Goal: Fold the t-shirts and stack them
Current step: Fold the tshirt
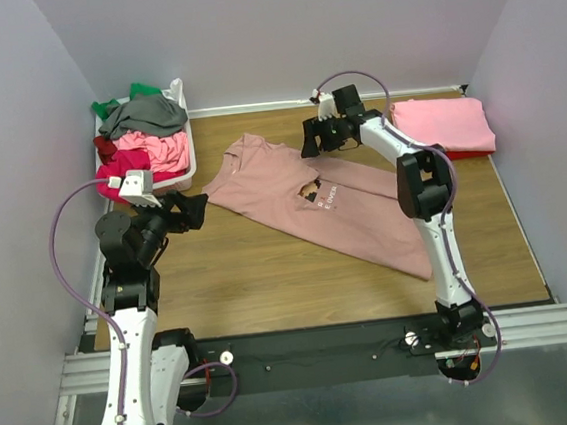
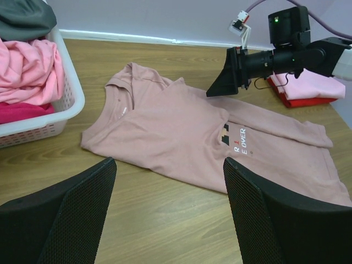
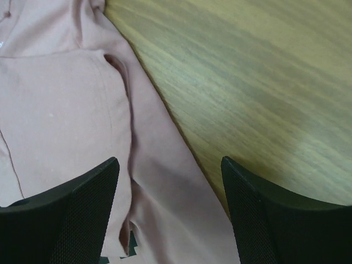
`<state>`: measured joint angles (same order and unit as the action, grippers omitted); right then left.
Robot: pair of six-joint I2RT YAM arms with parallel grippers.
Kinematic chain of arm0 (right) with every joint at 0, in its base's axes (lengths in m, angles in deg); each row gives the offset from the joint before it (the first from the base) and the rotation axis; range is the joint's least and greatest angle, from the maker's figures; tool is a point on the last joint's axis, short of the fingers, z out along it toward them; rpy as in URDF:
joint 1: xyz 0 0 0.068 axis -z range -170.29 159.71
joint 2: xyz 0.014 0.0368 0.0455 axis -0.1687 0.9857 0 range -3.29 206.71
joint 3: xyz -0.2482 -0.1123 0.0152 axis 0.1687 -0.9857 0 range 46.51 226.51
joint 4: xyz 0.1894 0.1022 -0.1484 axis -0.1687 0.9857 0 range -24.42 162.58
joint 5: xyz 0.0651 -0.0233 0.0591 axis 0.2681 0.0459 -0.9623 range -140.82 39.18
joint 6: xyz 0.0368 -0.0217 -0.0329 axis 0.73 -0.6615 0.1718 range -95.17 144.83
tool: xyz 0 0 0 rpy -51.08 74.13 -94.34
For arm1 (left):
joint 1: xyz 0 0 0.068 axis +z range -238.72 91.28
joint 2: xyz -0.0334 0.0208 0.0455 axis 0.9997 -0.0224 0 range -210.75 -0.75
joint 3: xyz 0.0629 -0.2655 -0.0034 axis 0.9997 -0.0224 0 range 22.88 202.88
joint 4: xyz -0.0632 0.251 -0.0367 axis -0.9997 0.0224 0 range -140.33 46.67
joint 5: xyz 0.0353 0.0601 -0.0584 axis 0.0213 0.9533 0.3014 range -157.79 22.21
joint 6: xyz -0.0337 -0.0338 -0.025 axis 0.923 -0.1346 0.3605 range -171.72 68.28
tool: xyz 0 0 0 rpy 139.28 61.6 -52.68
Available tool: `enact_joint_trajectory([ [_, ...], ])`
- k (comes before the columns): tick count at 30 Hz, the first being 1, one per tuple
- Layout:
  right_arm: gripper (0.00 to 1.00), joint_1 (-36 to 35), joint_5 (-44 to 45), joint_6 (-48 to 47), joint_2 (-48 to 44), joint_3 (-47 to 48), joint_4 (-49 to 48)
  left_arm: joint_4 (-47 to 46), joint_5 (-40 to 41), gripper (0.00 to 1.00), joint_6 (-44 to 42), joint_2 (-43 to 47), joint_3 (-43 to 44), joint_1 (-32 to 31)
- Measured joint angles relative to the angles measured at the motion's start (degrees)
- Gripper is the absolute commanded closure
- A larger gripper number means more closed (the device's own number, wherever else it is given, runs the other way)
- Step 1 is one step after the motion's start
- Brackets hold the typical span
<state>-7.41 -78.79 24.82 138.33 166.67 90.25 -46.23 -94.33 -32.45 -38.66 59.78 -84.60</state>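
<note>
— Judging by how it lies, your dusty-pink tee [image 1: 302, 196] is light, limp cloth: it will sag from any grip, drag on the table [image 1: 270, 284], and hold no crease unless you lay it flat. It's spread print-up across the middle of the table

— Agreed. Its long axis runs on the diagonal, collar toward the far-left corner by the basket [image 1: 190, 151], hem toward the near-right corner. I'd have you pinch at an edge, a shoulder seam or a sleeve, never the loose middle

— Your left gripper [image 1: 198, 209] hovers high above the table, left of the shoulder nearest the left edge, jaws spread wide, holding nothing. Your right gripper [image 1: 309, 142] hangs over the far-side sleeve, likewise spread and empty

— That sleeve looks lapped over the body in the right wrist view, so you could catch two layers there; mind that. Your folded pink tee [image 1: 443, 124] rests on a red one [image 2: 308, 102] in the far-right corner, well apart, so the stack has a home
</note>
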Motion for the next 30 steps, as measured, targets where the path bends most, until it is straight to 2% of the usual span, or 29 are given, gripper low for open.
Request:
enact_joint_trajectory([
  [5,0.25,0.11,-2.56,1.44,1.31,0.85,0.94,-0.20,-0.81,0.14,0.00,-0.28,-0.31,0.00],
  [9,0.37,0.28,-4.76,1.86,1.73,0.79,1.22,-0.31,-1.29,0.14,0.02,-0.28,-0.31,0.00],
  [11,0.48,0.28,-6.16,1.99,1.77,0.57,1.60,-0.42,-1.42,0.14,0.00,-0.28,-0.31,0.00],
  [12,0.58,0.26,-6.73,2.21,1.77,0.44,1.84,-0.55,-1.49,0.14,0.00,-0.28,-0.31,0.00],
  [14,0.68,0.26,-7.43,2.40,1.86,0.31,2.19,-0.72,-1.60,0.14,0.02,-0.26,-0.31,0.00],
  [15,0.77,0.26,-7.50,2.51,1.90,0.31,2.23,-0.81,-1.62,0.14,0.02,-0.26,-0.31,0.00],
  [18,0.91,0.26,-6.71,2.73,2.29,0.44,2.51,-1.09,-1.90,0.14,0.00,-0.28,-0.31,0.00],
  [19,1.00,0.26,-5.53,3.13,2.80,1.33,2.89,-1.16,-2.21,0.14,0.02,-0.31,-0.31,0.00],
  [28,1.00,1.05,7.15,6.93,7.50,11.65,3.67,-1.46,-3.96,0.14,0.02,-1.66,-0.33,-0.42],
  [29,0.95,1.60,8.46,7.43,8.28,13.09,3.65,-1.46,-4.15,0.14,0.02,-1.75,-0.33,-0.46],
  [30,0.73,1.99,9.14,7.52,8.66,13.88,3.63,-1.49,-4.28,0.14,0.02,-1.81,-0.35,-0.50],
])
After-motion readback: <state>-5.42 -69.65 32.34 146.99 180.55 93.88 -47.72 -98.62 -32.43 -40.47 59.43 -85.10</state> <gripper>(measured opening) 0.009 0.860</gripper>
